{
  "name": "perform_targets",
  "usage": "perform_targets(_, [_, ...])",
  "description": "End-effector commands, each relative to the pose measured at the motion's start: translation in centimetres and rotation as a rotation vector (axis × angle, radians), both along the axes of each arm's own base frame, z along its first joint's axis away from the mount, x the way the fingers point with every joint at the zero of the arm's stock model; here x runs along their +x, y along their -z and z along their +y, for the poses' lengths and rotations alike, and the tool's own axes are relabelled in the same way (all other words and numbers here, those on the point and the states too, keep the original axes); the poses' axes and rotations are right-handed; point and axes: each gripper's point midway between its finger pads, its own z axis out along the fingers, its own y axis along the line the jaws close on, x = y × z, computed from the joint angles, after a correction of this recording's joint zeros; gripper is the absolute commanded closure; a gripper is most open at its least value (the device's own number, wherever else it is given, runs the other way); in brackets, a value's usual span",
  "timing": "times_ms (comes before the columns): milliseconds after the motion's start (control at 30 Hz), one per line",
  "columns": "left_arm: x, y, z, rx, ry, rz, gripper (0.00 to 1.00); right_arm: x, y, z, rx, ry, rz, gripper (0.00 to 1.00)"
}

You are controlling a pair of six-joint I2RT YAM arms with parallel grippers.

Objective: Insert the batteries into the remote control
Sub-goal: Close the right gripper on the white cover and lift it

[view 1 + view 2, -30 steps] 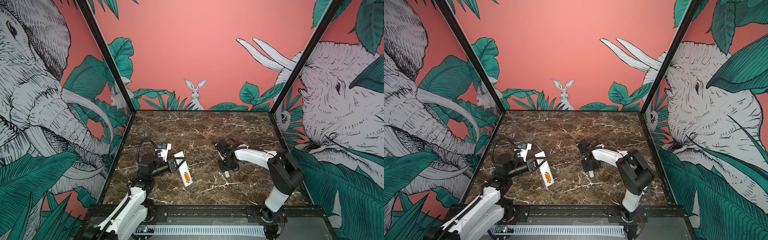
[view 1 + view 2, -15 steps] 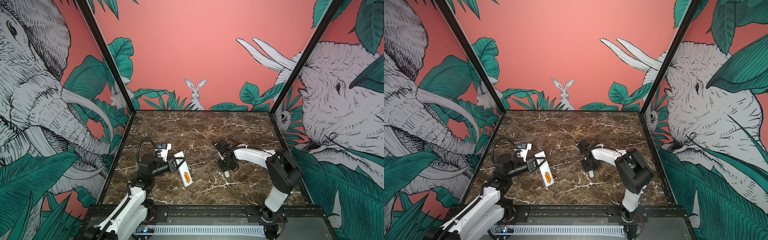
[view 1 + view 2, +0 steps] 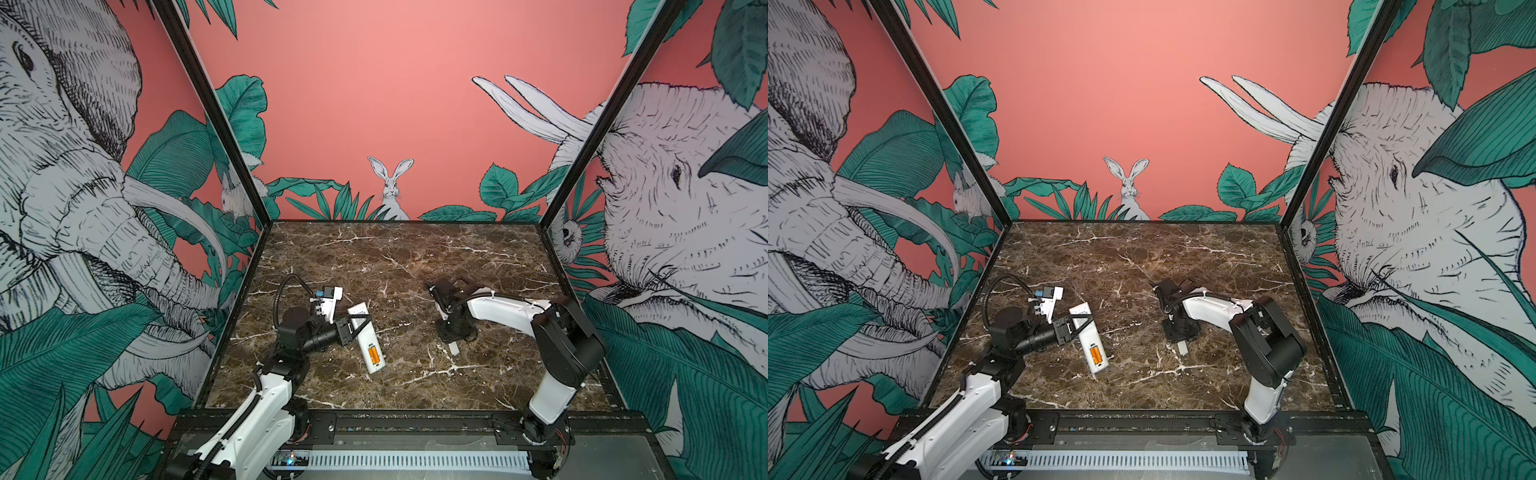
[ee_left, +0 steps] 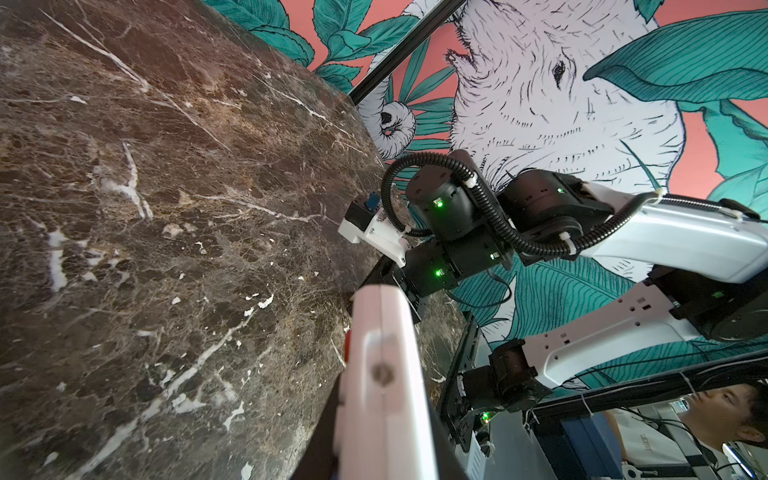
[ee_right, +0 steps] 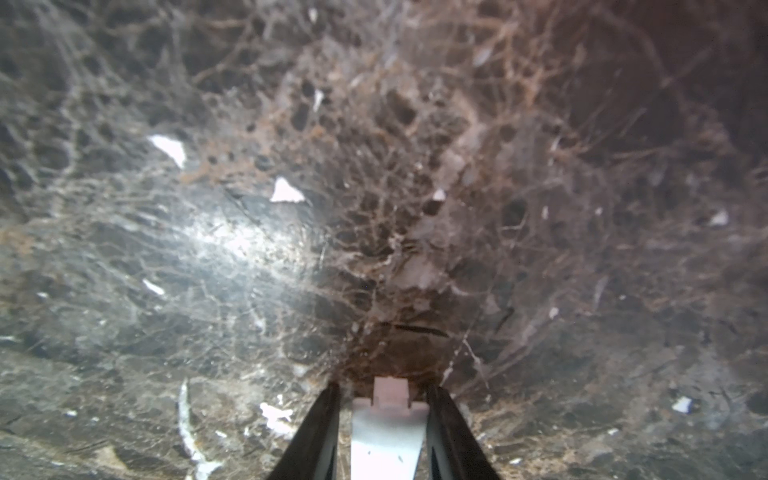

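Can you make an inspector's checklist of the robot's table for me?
Surface: dark marble tabletop, white veins.
Job's things: remote control, back facing up; batteries in its open compartment; small white cover apart on the tabletop.
Clutter: nothing seen.
Tools: left tool shut on the remote control; right tool open, jaws either side of the cover.
Cables: black ribbed cable loops over the left wrist.
Surroundings: jungle mural walls, painted rabbit; a person beyond the frame.

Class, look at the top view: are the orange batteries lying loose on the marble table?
No, the batteries sit inside the open compartment in the back of the remote, not on the table.
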Motion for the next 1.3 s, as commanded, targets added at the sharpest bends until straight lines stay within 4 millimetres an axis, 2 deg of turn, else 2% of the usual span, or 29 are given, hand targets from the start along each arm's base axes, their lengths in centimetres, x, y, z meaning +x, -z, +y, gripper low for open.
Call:
perform_targets(0, [-0.3,-0.3,-0.2,-0.007,0.015,-0.027,1.0,0.2,0.5,-0.6,-0.037,-0.005,0.005,0.66])
perform_targets(500, [-0.4,-0.1,-0.2,-0.004,0.015,-0.023,1.0,0.0,0.6,-1.3,-0.069,-0.028,0.005,0.72])
perform_targets(900, [-0.3,-0.1,-0.1,-0.006,0.009,-0.02,1.0,0.0,0.4,-1.1,-0.051,-0.033,-0.012,0.82])
perform_targets(1267, [0.0,0.0,-0.1,0.002,0.0,-0.016,1.0,0.4,-1.9,-0.1,0.009,-0.051,-0.085,0.87])
